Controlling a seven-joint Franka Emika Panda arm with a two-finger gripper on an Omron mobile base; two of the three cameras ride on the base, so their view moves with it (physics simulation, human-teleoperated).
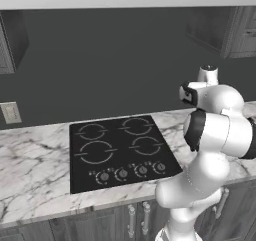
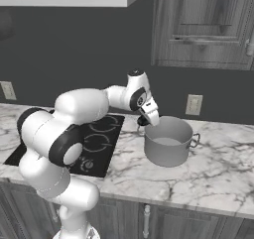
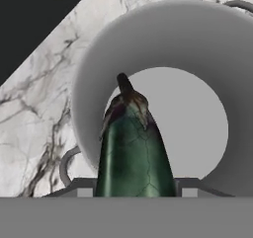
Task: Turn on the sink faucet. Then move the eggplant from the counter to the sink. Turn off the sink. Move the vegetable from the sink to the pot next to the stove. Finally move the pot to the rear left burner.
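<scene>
Gripper (image 2: 145, 121) is clamped on the eggplant (image 3: 133, 148), seen in the hand view with the dark green body between the finger tips and the stem end pointing away, down toward the pot's bare floor. Gripper hangs just above the left rim of the grey pot (image 2: 168, 144), at the handle on that side. Pot sits on the marble counter (image 2: 208, 173), just right of the black cooktop (image 1: 120, 150), closer to the back wall than the front edge. Pot handles stick out left and right. Cooktop has four burners, knobs along its front edge.
</scene>
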